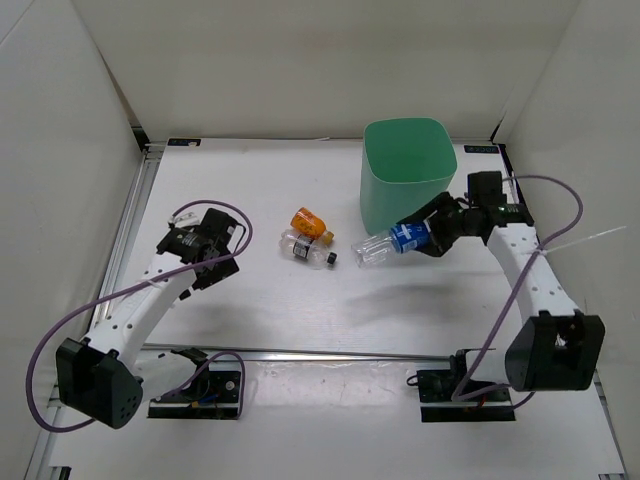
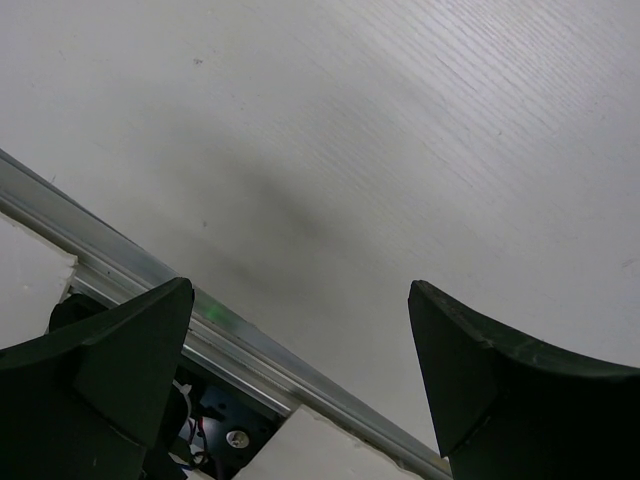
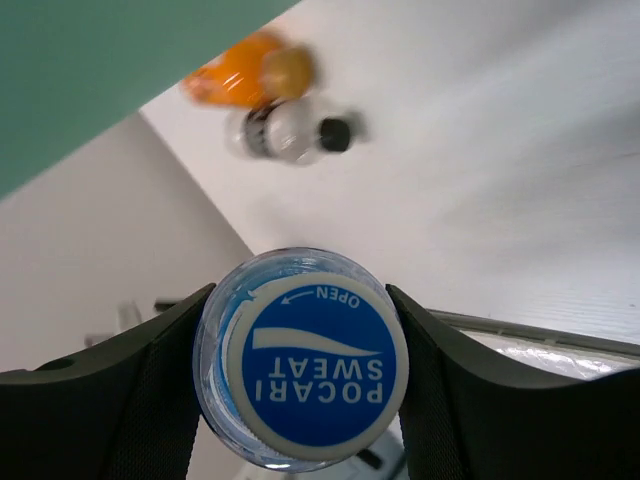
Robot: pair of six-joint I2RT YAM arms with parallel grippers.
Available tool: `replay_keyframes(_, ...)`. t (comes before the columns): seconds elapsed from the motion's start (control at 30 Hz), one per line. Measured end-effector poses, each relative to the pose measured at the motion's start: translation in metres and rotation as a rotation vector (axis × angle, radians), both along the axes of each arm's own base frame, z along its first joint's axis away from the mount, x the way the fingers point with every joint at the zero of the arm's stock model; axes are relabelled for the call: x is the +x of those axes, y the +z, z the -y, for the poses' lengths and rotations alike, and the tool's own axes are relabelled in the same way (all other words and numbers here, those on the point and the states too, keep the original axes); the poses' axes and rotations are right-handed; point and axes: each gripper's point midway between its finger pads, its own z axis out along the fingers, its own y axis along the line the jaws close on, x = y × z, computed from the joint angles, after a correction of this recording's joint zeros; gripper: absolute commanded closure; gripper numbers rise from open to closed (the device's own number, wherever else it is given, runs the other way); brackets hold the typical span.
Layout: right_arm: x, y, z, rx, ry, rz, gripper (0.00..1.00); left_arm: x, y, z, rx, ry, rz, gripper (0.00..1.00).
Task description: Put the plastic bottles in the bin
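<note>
My right gripper point(image 1: 425, 237) is shut on the clear bottle with the blue label point(image 1: 388, 244) and holds it above the table, just in front of the mint-green bin point(image 1: 405, 172). In the right wrist view its blue cap point(image 3: 310, 365) faces the camera between my fingers, the gripper point(image 3: 300, 370) clamped on it. The squat orange bottle point(image 1: 310, 224) and the clear bottle with a black cap point(image 1: 306, 249) lie on the table left of the bin; both show in the right wrist view, orange point(image 3: 245, 72) and clear point(image 3: 285, 132). My left gripper point(image 1: 215, 262) is open and empty, also in its wrist view point(image 2: 300, 350). The red-capped bottle is out of view.
White walls enclose the table on the left, back and right. An aluminium rail point(image 1: 330, 353) runs along the near edge by the arm bases; it also shows in the left wrist view point(image 2: 250, 350). The bin's green wall point(image 3: 100, 70) fills the upper left of the right wrist view.
</note>
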Motion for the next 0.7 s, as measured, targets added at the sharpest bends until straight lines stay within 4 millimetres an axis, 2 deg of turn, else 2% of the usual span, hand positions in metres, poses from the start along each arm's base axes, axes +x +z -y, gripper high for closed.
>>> replay_keyframes(0.13, -0.004, 0.073, -0.014, -0.035, 0.12, 0.203, 0.61, 0.002, -0.002, 0.001, 0.0, -0.001, 0.001, 0.0)
replay_keyframes(0.2, 0.003, 0.126, -0.013, -0.057, 0.139, 0.353, 0.61, 0.004, -0.004, 0.002, 0.0, -0.005, 0.001, 0.0)
replay_keyframes(0.33, 0.039, 0.248, 0.011, -0.143, 0.07, 0.682, 0.61, 0.011, -0.008, 0.005, 0.005, -0.019, -0.008, 0.0)
replay_keyframes(0.4, 0.058, 0.299, 0.026, -0.184, 0.02, 0.819, 0.61, 0.014, -0.01, 0.006, 0.007, -0.027, -0.018, 0.0)
replay_keyframes(0.43, 0.067, 0.315, 0.033, -0.201, 0.0, 0.868, 0.61, 0.015, -0.01, 0.007, 0.007, -0.031, -0.018, 0.0)
replay_keyframes(0.5, 0.087, 0.328, 0.045, -0.232, -0.03, 0.905, 0.61, 0.019, -0.006, 0.009, 0.002, -0.041, -0.016, 0.0)
replay_keyframes(0.57, 0.111, 0.32, 0.051, -0.255, -0.049, 0.894, 0.6, 0.025, 0.0, 0.012, -0.004, -0.055, 0.002, 0.0)
replay_keyframes(0.63, 0.136, 0.291, 0.055, -0.278, -0.05, 0.828, 0.61, 0.03, 0.007, 0.014, -0.009, -0.075, 0.019, 0.0)
replay_keyframes(0.7, 0.159, 0.251, 0.058, -0.313, -0.05, 0.734, 0.61, 0.034, 0.013, 0.016, -0.011, -0.096, 0.031, 0.0)
